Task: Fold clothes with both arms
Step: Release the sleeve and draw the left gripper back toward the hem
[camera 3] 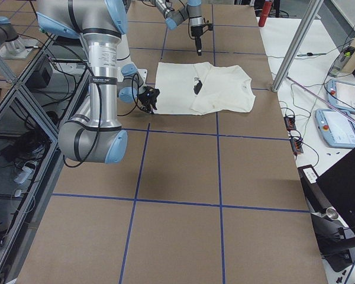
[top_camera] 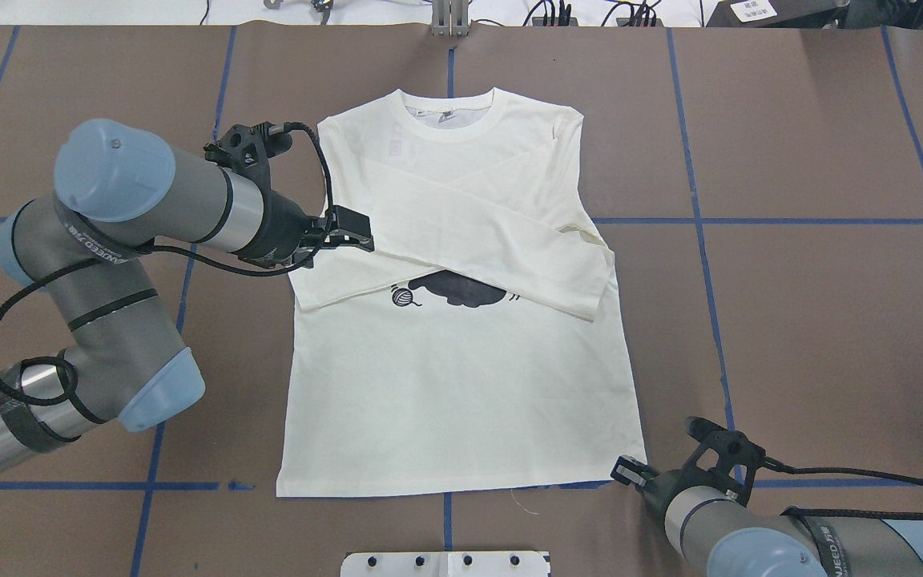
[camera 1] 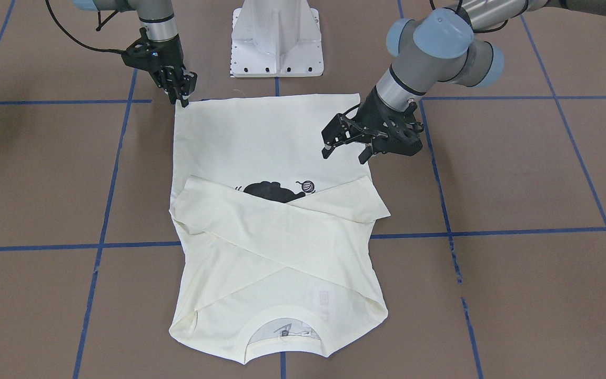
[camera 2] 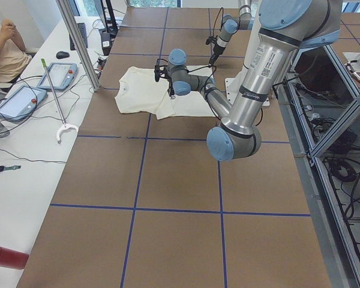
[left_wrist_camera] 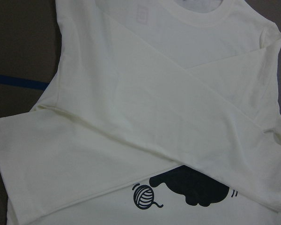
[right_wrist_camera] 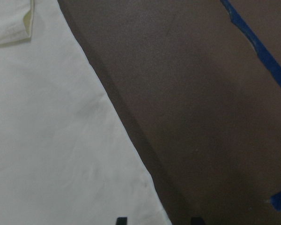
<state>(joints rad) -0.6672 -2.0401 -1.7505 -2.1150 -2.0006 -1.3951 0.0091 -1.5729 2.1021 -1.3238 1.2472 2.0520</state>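
Shirt's place: I saw the cream-white shirt spread flat in the middle of the brown table; in the overhead view it filled the centre of the frame, collar at the top, hem at the bottom just above the white base block.
Shirt's look: it lay front side up and mostly smooth; the lower body was a plain, unwrinkled panel; a pale label showed faintly through the cloth near the collar.
Sleeves: both sleeves were folded in over the chest and crossed each other; one cuff ended at the shirt's left edge in the overhead view, the other just inside its right edge.
Print: the black cat print was half covered by the crossed sleeves; the small yarn ball sat just beside it, uncovered.
Left claw: the left claw hung right of centre in the front-facing view, over the shirt's side edge; its fingers were spread wide and I saw nothing between them.
Right claw: the right claw was at the upper left of that view, tips down at the hem corner; its wrist camera showed two fingertips apart with the shirt's edge running between them, not pinched.
Table: blue tape lines crossed it in a grid; one passed under the shirt.
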